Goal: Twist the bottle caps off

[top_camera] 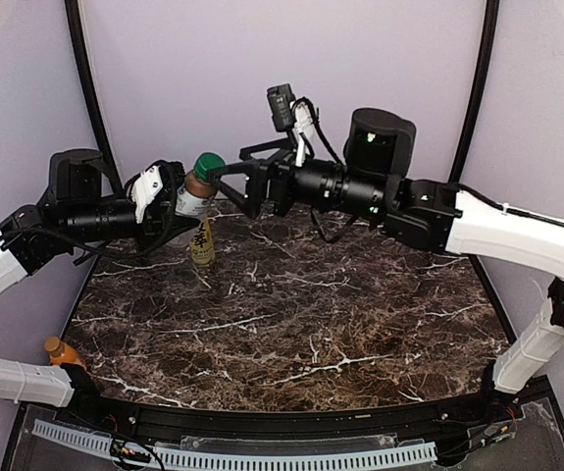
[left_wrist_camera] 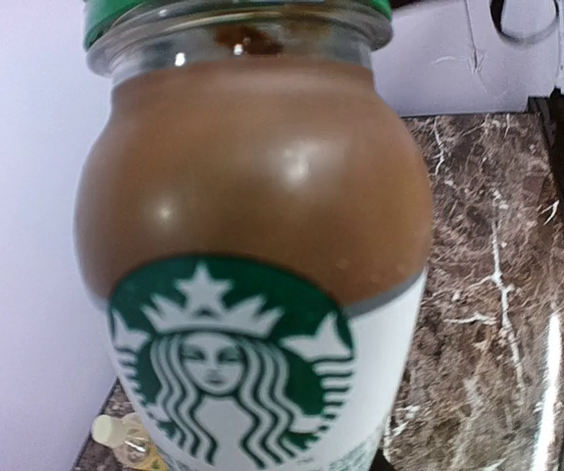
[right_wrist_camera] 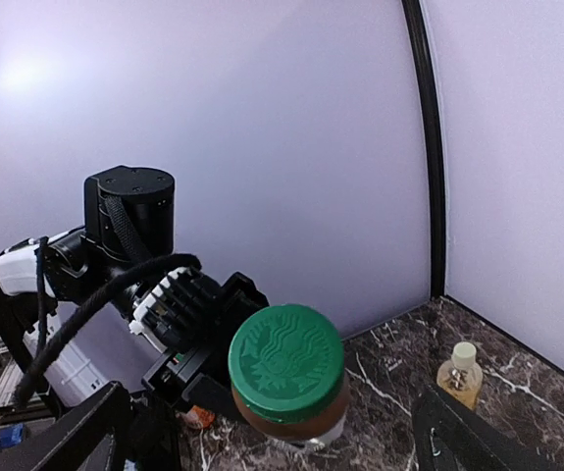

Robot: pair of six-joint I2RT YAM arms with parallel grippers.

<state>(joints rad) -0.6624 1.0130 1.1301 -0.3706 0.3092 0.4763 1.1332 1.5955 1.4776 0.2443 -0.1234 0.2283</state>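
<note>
Aloft, green-capped bottle (top_camera: 197, 191) full of brown drink (left_wrist_camera: 252, 177).

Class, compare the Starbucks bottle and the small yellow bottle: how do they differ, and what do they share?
Contents: Starbucks bottle brown, yellow bottle pale yellow. Caps: Starbucks bottle's green cap, yellow bottle's cream cap. Pose: Starbucks bottle held aloft in the left gripper, yellow bottle standing on the table. Both are capped.

Dark marble tabletop (top_camera: 291, 324) — pale lilac walls (top_camera: 262, 59)
</note>
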